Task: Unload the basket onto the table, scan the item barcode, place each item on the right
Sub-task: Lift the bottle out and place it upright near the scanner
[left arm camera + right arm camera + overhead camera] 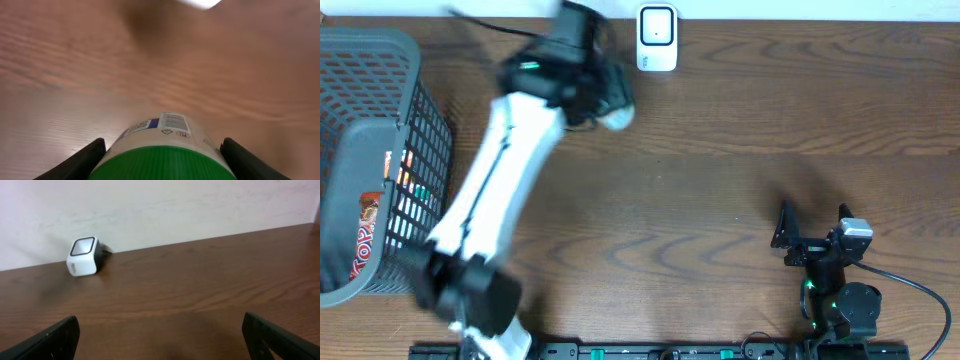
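The white plastic jar with green ribbed lid [165, 162], clamped in the left gripper [163, 149], is near the far small white box scanner [657, 38], so scanning probably remains; the right gripper [815, 228] gapes wide, empty.

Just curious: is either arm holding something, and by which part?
The left jaws clamp a white container by its green lid end; the right jaws hold nothing.

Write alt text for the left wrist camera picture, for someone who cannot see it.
A green-capped jar, its barcode facing the camera, is gripped between the two black fingers of the left gripper. Beyond it lies a blurred brown wooden table, with a white blur at the top edge.
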